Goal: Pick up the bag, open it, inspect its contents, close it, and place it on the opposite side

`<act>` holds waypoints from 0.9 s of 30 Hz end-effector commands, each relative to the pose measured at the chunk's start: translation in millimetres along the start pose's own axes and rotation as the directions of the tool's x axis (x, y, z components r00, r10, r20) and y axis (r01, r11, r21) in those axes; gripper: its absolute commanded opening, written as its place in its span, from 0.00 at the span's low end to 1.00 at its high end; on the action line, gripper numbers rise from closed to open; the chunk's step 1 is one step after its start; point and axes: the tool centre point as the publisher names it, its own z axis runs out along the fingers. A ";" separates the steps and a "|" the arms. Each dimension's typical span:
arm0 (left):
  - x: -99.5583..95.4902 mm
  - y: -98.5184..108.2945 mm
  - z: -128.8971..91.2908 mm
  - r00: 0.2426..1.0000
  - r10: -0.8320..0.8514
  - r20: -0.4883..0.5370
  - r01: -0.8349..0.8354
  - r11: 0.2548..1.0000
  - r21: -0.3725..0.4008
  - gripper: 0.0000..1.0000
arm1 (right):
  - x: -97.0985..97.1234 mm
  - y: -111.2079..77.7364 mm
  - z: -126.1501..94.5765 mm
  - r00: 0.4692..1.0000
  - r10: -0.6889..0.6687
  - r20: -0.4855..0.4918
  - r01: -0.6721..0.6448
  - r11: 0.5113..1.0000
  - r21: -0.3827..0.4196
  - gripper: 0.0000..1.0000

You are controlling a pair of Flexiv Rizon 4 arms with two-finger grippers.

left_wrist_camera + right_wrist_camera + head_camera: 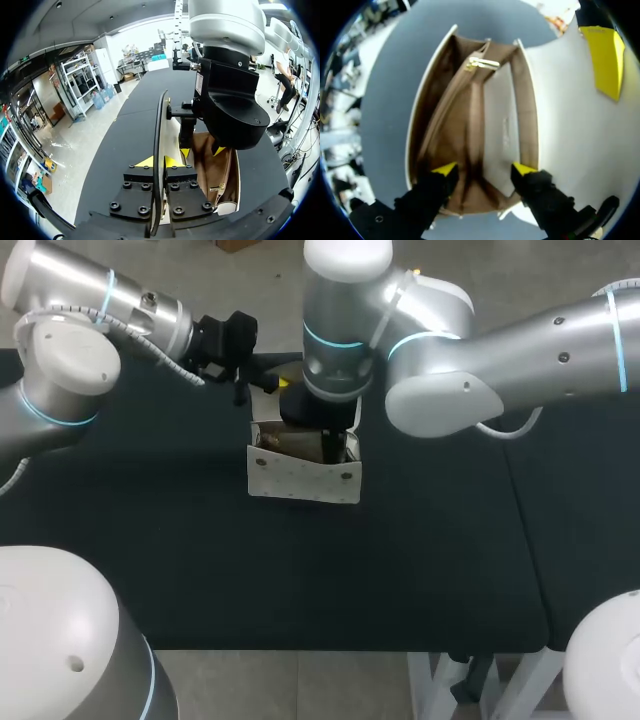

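Closest in are the right gripper's [484, 170] two yellow-tipped fingers, spread apart and lowered into the open mouth of the bag [300, 475], one near each brown side wall. Its bulky wrist hangs straight over the bag and hides the back and right part of the opening from the head view. The left gripper [159, 161] sits just behind the bag on the left arm's side, its tips pressed together on the thin edge of the white flap [560, 110], which it holds lifted back from the opening. The two grippers are very near each other, so there is little free space above the bag.

The bag stands upright near the middle of the black table [200, 560], well back from the front edge. Bare cloth lies open in front of it and to both sides.

The bag is white outside, with small dark studs on its front panel. Inside it is tan-brown, split lengthwise by a divider [472, 125], with a small gold clasp [481, 63] at the far end. I cannot tell what, if anything, lies in it.
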 end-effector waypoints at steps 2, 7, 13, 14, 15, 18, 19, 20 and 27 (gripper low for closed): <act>0.4 2.2 -0.9 1.000 0.000 0.003 0.000 1.000 0.005 0.00 | -1.2 -0.7 5.4 1.000 -0.001 -0.003 0.001 1.000 0.005 1.00; 0.5 2.2 -1.1 1.000 0.001 0.004 -0.001 1.000 0.004 0.00 | -1.5 -0.7 5.3 1.000 -0.001 -0.001 0.001 1.000 0.004 1.00; 0.7 1.9 -1.2 1.000 0.002 0.004 -0.002 1.000 0.004 0.00 | -1.6 -1.0 4.8 1.000 0.001 0.002 -0.001 1.000 0.004 1.00; 0.8 1.9 -1.2 1.000 0.002 0.003 -0.002 1.000 0.004 0.00 | -1.5 -1.1 4.6 1.000 0.001 0.002 -0.001 1.000 0.003 1.00; 0.9 1.8 -1.2 1.000 0.002 0.003 -0.002 1.000 0.004 0.00 | -1.5 -1.1 4.6 1.000 0.002 0.003 -0.002 1.000 0.003 1.00; 1.0 1.7 -1.2 1.000 0.002 0.003 -0.002 1.000 0.005 0.00 | -1.4 -1.2 4.3 1.000 0.002 0.004 -0.002 1.000 0.004 1.00; 1.0 1.7 -1.2 1.000 0.002 0.004 -0.002 1.000 0.005 0.00 | -1.4 -1.2 4.2 1.000 0.002 0.004 -0.002 1.000 0.003 1.00; 1.1 1.7 -1.2 1.000 0.002 0.004 -0.002 1.000 0.005 0.00 | -1.4 -1.3 4.1 1.000 0.001 0.005 -0.001 1.000 0.004 1.00; 2.1 1.8 -1.9 1.000 0.001 0.003 -0.001 1.000 0.006 0.00 | -2.1 -1.0 1.2 1.000 0.002 0.017 -0.002 1.000 0.002 1.00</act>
